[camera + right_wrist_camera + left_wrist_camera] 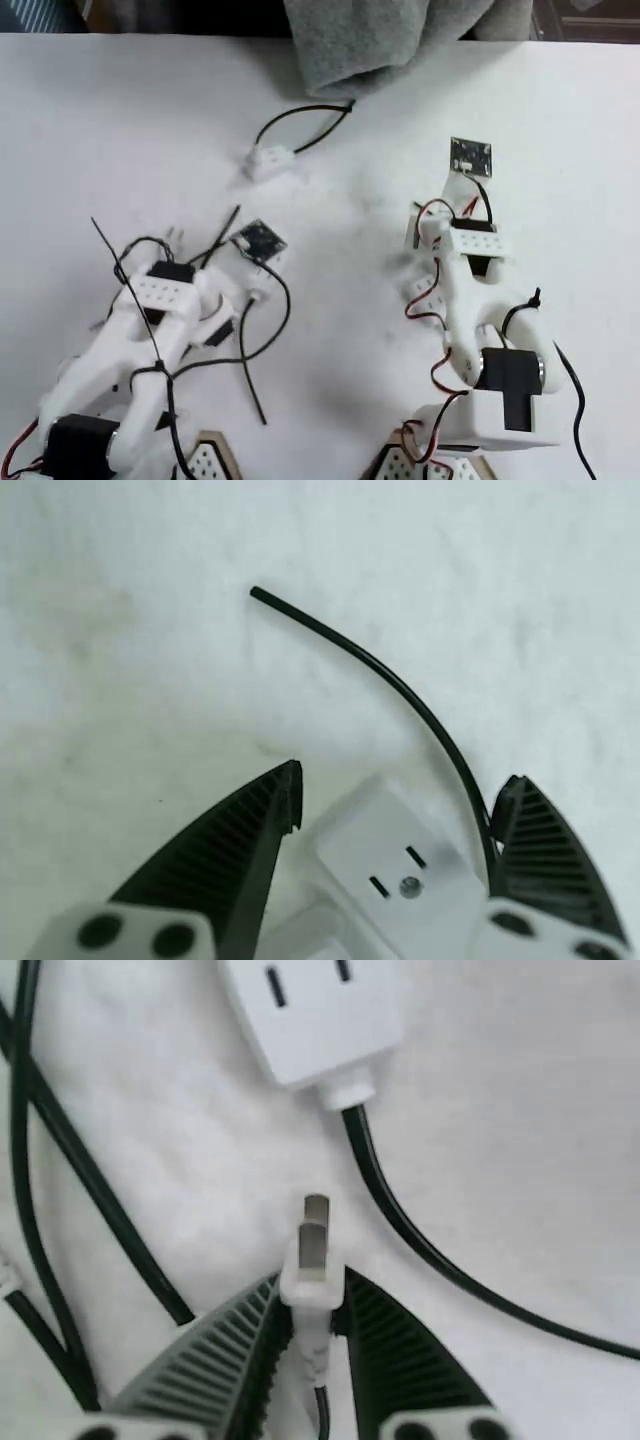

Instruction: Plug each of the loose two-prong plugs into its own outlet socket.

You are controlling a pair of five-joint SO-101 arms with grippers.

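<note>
Plainly we see the left gripper [312,1295] pinching the plug [313,1260], prongs apart from the outlet socket [310,1010] ahead; the right gripper [403,778], spread, straddles a second socket [400,865].

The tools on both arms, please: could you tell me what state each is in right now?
Left tool: closed on a white two-prong plug.
Right tool: open, straddling a white outlet socket.

outlet socket [310,1010] cut by edge, plug [313,1260] body hidden in left hand [313,1285]; 2nd socket [400,865] cut too
</note>
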